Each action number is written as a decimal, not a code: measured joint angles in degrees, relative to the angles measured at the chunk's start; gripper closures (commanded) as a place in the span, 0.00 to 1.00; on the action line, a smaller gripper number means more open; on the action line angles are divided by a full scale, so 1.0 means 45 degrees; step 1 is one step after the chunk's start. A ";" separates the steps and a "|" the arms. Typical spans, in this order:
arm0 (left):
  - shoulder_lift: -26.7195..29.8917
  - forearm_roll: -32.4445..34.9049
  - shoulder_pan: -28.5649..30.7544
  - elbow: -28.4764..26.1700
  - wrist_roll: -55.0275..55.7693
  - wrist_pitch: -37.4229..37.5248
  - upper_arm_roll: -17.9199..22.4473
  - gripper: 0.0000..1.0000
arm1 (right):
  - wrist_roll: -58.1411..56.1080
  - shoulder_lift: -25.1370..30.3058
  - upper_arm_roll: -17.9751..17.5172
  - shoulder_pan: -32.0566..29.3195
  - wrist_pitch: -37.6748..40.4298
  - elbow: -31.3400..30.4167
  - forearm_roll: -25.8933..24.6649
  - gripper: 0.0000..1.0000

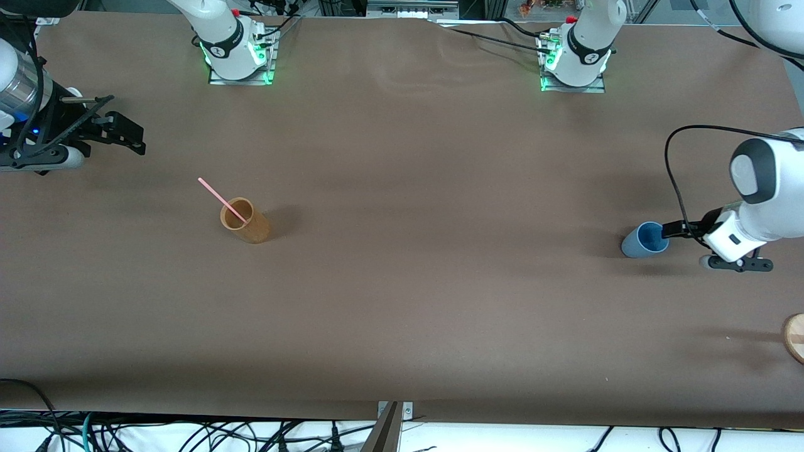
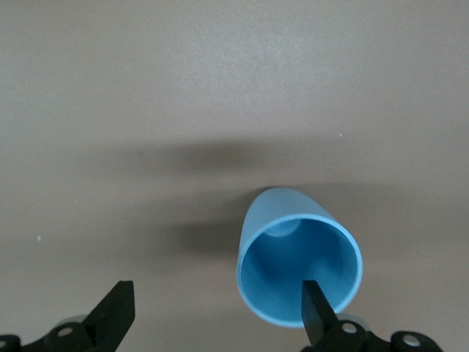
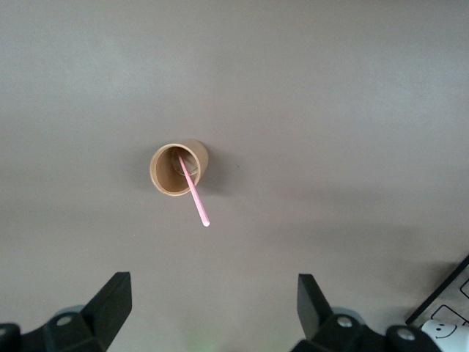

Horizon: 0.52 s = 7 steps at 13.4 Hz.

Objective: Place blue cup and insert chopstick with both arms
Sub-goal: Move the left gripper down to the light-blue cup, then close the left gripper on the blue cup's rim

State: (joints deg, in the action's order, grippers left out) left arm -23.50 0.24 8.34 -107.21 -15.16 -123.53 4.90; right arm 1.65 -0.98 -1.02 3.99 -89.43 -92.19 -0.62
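Blue cup: left wrist view alone shows finger inside rim.

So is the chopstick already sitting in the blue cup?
No: the chopstick stands in the tan cup toward the right arm's end of the table, while the blue cup shows an empty inside.

The premises are a robotics laboratory, not a home or shop. Two white robot arms are bolted to metal base plates with green indicator lights along one edge of a wide desk covered in plain brown sheeting. Loose black cables are bundled along the edge of the desk nearest the front camera, and more run from the bases. Aluminium framing and equipment stand past the bases.
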 measured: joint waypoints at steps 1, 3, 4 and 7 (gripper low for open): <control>-0.0001 0.0000 -0.0001 -0.0295 0.0000 -0.0400 -0.0004 0.00 | 0.0000 0.0000 0.0000 0.0000 0.0006 0.0000 0.0000 0.00; 0.0007 0.0000 -0.0003 -0.0600 0.0000 -0.0712 -0.0015 0.00 | 0.0000 0.0000 0.0001 0.0000 0.0011 0.0000 0.0000 0.00; 0.0013 0.0000 -0.0004 -0.0649 0.0000 -0.0771 -0.0022 0.00 | 0.0000 0.0000 0.0003 0.0000 0.0011 0.0000 0.0000 0.00; 0.0066 0.0000 -0.0013 -0.1076 -0.0001 -0.1459 -0.0041 0.03 | 0.0000 0.0000 0.0013 0.0000 0.0016 0.0000 0.0000 0.00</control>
State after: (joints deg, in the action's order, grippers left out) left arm -23.20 0.24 8.28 -112.06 -15.16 -130.10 4.71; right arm 1.65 -0.98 -0.96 3.99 -89.36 -92.19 -0.62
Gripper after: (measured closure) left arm 0.000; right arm 0.000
